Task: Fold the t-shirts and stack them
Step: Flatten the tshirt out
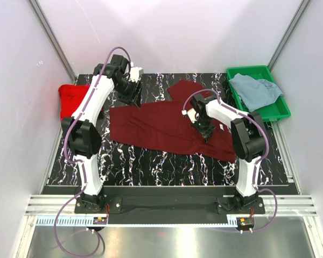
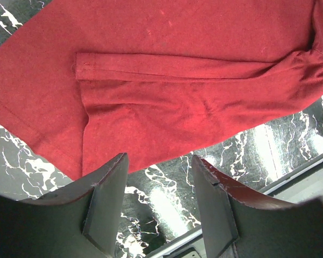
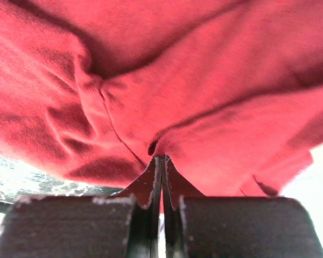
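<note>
The dark maroon t-shirt [image 1: 161,123] lies spread and partly folded across the black marbled table [image 1: 151,166]. My right gripper [image 1: 204,129] is shut on a bunched fold of it near its right part; the right wrist view shows the closed jaws [image 3: 161,161] pinching the cloth [image 3: 204,97]. My left gripper [image 1: 130,88] is open and empty, over the table just off the shirt's far left edge [image 2: 177,80], with bare table between its fingertips [image 2: 159,177]. The bright red t-shirt [image 1: 72,99] lies at the far left. The grey-blue t-shirt [image 1: 255,90] lies in the tray. The pink t-shirt is out of view.
A green plastic tray [image 1: 274,113] stands at the far right, on the table's marbled top. White walls with metal posts close in the left, back and right. A metal rail runs along the table's near edge, by the arm bases.
</note>
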You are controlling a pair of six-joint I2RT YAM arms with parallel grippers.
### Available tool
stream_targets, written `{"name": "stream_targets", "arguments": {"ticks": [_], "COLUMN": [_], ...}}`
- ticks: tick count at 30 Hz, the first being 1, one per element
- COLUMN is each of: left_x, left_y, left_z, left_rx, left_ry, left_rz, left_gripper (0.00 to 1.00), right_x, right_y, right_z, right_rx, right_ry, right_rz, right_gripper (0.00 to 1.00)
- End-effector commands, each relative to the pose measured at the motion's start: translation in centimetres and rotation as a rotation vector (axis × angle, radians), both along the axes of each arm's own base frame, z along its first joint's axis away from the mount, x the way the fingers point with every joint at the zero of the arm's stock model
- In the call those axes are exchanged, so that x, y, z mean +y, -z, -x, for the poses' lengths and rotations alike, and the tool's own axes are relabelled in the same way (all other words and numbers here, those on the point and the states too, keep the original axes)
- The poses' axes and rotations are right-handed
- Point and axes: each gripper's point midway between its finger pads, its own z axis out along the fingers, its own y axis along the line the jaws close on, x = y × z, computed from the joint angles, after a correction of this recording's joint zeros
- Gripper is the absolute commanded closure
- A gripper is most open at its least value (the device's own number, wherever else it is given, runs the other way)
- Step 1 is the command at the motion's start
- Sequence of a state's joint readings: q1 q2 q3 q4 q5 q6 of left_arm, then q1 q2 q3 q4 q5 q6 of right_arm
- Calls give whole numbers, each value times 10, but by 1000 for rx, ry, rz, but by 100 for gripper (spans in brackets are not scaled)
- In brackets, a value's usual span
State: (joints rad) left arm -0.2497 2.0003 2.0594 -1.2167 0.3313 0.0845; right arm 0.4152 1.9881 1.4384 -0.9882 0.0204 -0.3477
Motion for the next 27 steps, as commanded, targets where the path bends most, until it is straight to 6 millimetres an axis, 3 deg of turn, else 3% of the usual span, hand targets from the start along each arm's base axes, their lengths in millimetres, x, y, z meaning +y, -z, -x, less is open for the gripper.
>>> {"name": "stream_targets", "arguments": {"ticks": [1,6,9,12,17,27], "left_x": [-1,0,1,8,27,34], "left_y": [-16,-3,18,38,62,111], "left_z": [0,14,27,27,6,-51], "left_rx": [-52,6,82,131,138,131], "left_ry": [-2,-1,-4,-29,-67,-55], "left_rz": [6,8,7,-26,-112,-164], "left_gripper": [44,44,44,40,39,41], "right_x": [5,1,-1,0,2,6], "right_y": [-53,-84,-89,-93,-96,-92], "right_z": [-31,-36,-31,-28,-27,-24], "right_rx": [-198,-284,-290,-294,-300,-284], "right_ry": [-3,-18,-22,-21,-14,-11], "right_rz": [-17,-20,-25,-42,-55,-77], "right_gripper": [100,100,100,100,100,100]}}
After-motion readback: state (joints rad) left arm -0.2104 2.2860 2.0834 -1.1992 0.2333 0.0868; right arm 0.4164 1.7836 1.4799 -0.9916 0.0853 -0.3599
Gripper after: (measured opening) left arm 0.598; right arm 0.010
